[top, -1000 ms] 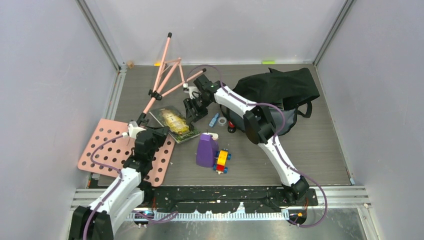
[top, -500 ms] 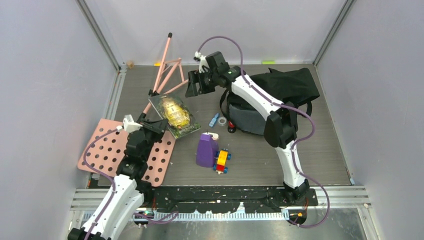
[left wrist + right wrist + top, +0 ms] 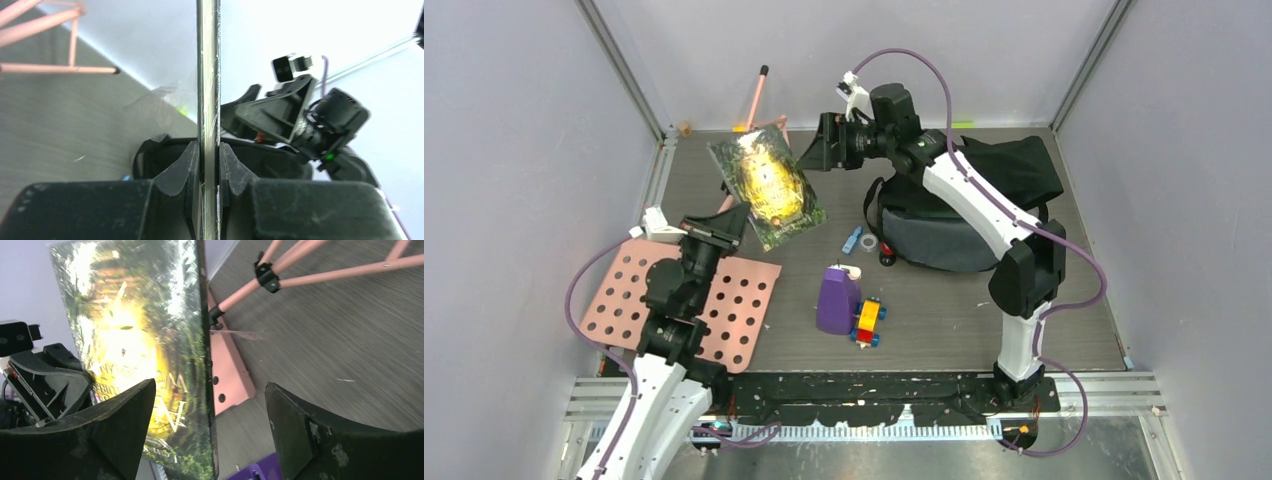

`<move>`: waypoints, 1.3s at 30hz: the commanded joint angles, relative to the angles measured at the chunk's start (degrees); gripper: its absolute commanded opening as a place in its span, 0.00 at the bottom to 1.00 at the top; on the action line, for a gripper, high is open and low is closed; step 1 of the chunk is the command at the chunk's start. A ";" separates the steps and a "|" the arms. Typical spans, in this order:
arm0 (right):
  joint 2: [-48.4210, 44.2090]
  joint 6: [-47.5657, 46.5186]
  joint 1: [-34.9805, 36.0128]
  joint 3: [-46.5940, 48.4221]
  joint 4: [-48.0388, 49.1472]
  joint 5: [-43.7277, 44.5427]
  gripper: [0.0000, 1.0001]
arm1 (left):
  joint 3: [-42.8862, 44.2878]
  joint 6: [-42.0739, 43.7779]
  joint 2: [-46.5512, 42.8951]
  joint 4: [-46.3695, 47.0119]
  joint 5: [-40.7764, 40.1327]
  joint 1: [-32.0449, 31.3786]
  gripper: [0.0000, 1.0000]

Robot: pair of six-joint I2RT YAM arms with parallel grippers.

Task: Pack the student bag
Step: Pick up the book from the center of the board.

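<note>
From above, your left end effector (image 3: 729,215) holds the book (image 3: 767,190) up by one edge. Your right end effector (image 3: 819,152) is spread wide just beside the book; the student bag (image 3: 1024,170) lies on the worktop (image 3: 944,310) behind it.

Left wrist: both fingers (image 3: 182,160) pinch the book's (image 3: 208,75) edge.

Right wrist: the book (image 3: 130,340) shows between wide fingers (image 3: 125,410).

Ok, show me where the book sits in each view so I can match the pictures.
Top external: the book is upper left of centre, tilted up, its left edge pinched by the left hand.
Left wrist: the book shows edge-on, a thin vertical strip at centre.
Right wrist: its green and yellow cover fills the left half.
Shared landmark: the pink tube frame.
</note>
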 commanded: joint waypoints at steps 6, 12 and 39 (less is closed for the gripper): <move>-6.26 6.28 0.54 -3.71 11.62 -10.39 0.88 | 6.40 -2.60 -1.59 16.49 3.69 -0.07 0.00; -9.29 11.09 0.85 -6.19 19.95 -16.85 0.87 | 6.89 -5.46 -0.81 18.66 6.23 -0.07 0.00; -28.93 -6.09 1.15 -15.37 12.94 -4.75 0.00 | 14.67 17.39 17.12 10.11 29.82 -0.59 0.63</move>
